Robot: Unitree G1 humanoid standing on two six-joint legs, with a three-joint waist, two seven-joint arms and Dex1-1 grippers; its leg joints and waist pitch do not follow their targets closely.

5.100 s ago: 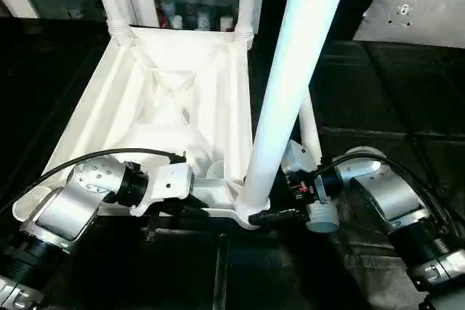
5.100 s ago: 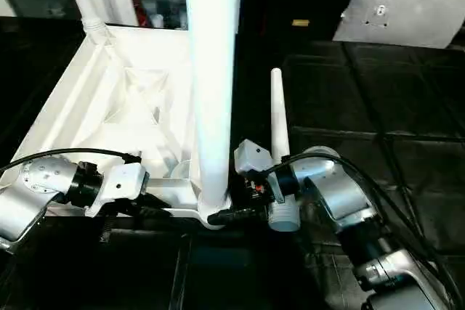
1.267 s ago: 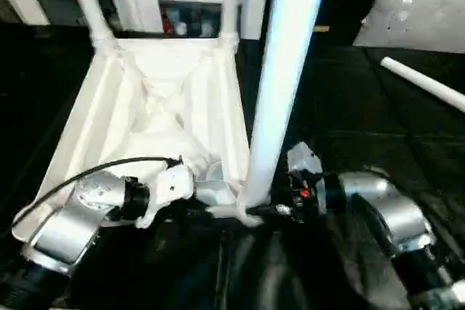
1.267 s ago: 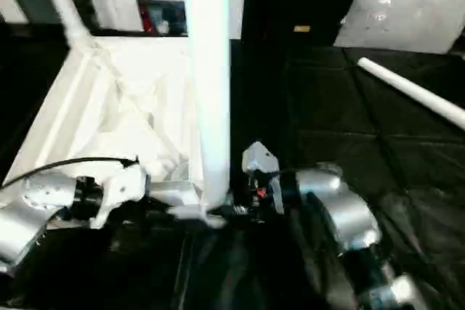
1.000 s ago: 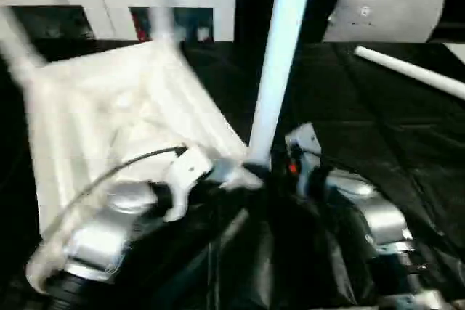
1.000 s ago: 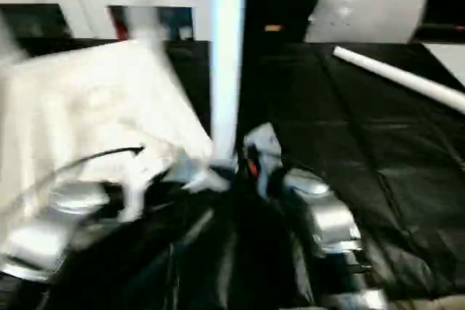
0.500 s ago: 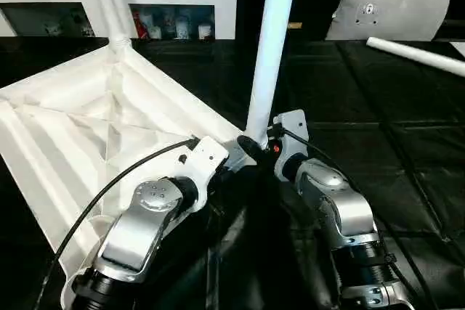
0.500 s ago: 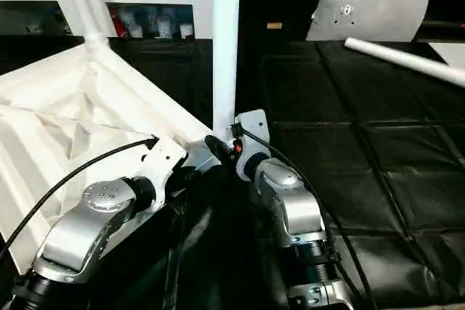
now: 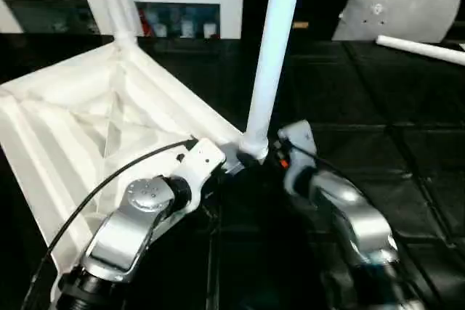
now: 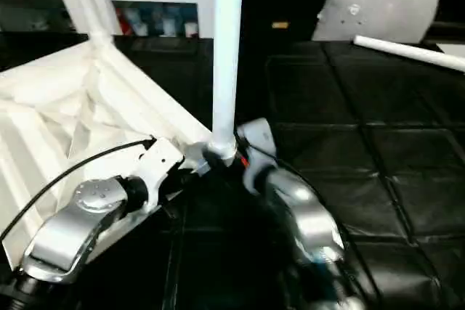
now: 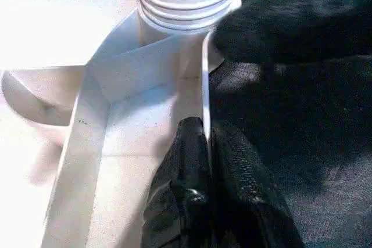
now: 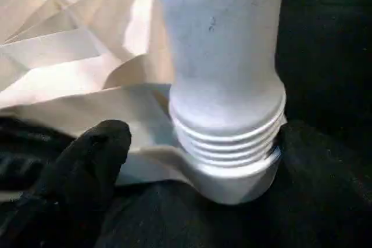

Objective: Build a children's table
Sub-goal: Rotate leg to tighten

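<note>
Upright leg (image 9: 270,56) in corner socket (image 11: 187,4), L pincer (image 11: 207,149) on rim.

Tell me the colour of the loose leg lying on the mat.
White; the loose leg shows best in the right eye view.

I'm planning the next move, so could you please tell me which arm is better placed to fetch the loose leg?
Probably the right: the loose leg lies on its side, and the left gripper is pinching the tabletop rim.
</note>
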